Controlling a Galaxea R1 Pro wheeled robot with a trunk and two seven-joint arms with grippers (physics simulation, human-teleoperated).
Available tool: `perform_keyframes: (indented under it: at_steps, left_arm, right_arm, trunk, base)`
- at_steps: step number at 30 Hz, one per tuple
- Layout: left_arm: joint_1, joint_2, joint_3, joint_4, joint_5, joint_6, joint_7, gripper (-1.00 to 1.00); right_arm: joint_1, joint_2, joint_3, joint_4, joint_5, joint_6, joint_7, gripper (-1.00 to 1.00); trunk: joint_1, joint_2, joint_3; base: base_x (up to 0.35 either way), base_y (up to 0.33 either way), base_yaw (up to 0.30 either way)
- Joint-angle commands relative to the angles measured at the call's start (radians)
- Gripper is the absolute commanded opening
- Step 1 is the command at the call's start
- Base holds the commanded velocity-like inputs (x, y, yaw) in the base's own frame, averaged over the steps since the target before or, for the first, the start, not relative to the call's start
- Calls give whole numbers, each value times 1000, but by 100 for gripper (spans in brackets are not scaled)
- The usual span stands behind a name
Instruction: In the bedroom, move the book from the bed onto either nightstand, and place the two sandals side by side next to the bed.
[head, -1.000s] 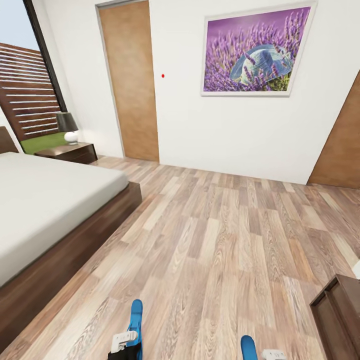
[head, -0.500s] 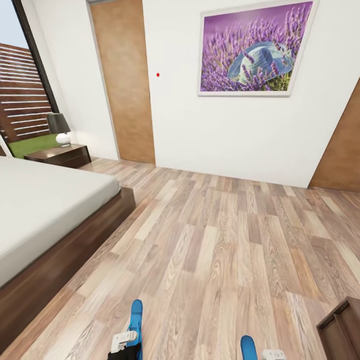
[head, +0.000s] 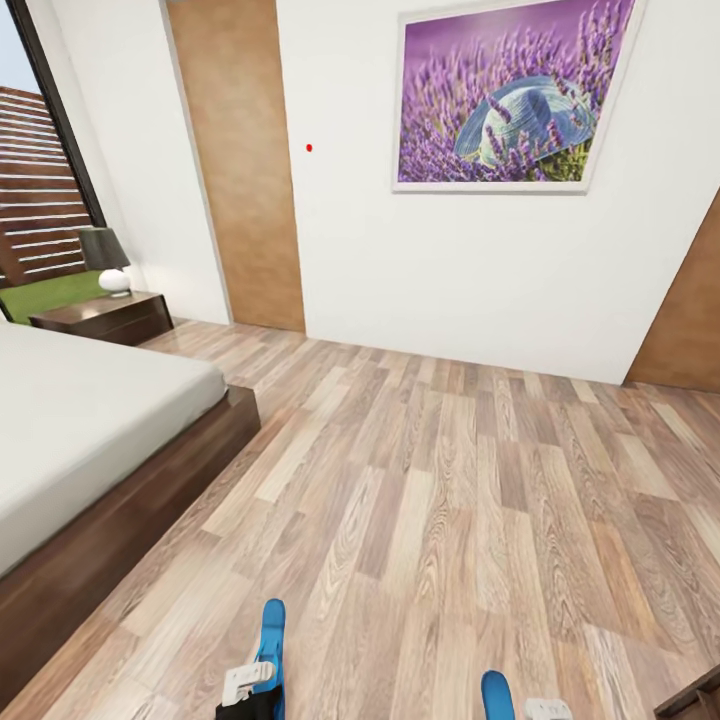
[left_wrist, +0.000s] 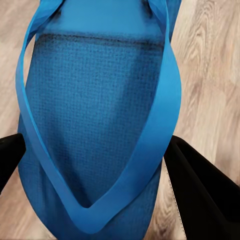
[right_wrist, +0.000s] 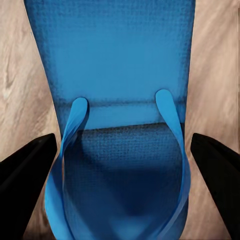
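Two bright blue sandals are carried low in front of me. One sandal (head: 271, 640) sticks up from my left gripper (head: 247, 692), and the other sandal (head: 497, 695) sits beside my right gripper (head: 545, 709). Up close, the left gripper (left_wrist: 97, 170) is shut on a blue sole (left_wrist: 95, 105) with blue straps between black fingers (left_wrist: 207, 192). My right gripper (right_wrist: 120, 165) is likewise shut on a sandal (right_wrist: 117, 60). The bed (head: 80, 420), with a grey mattress and dark frame, lies at the left. A nightstand (head: 100, 318) stands beyond it. The book is out of view.
A lamp (head: 105, 258) stands on the nightstand by the window (head: 40, 200). A brown door (head: 240, 170) and a lavender painting (head: 510, 95) are on the white far wall. Wood-plank floor (head: 450, 480) stretches ahead. A dark cabinet corner (head: 700, 700) shows at the lower right.
The camera has moved: bed, nightstand and door slid left and the dark cabinet at the lower right has almost left the picture. Both grippers still hold their sandals.
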Motion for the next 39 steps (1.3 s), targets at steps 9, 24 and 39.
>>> perform_keyframes:
  at_steps: [9,24,39]
  left_arm:
    - [-1,0,8,0,2,-2,-7,-100]
    - [-1,4,-12,-193,1,-13,-4,-100]
    - [-1,6,-61,-113,3,-17,-5,-100]
  right_arm:
    - [-1,0,-8,0,12,-9,3,-100]
    - [-2,-1,-13,-19,9,-49,-34,-100]
    - [-2,-1,-15,-18,9,-56,-34,-100]
  trunk:
    - [0,0,-1]
    - [0,0,-1]
    - [0,0,-1]
  base:
    - [311,-92,0]
    - [311,-92,0]
    - [304,-97,0]
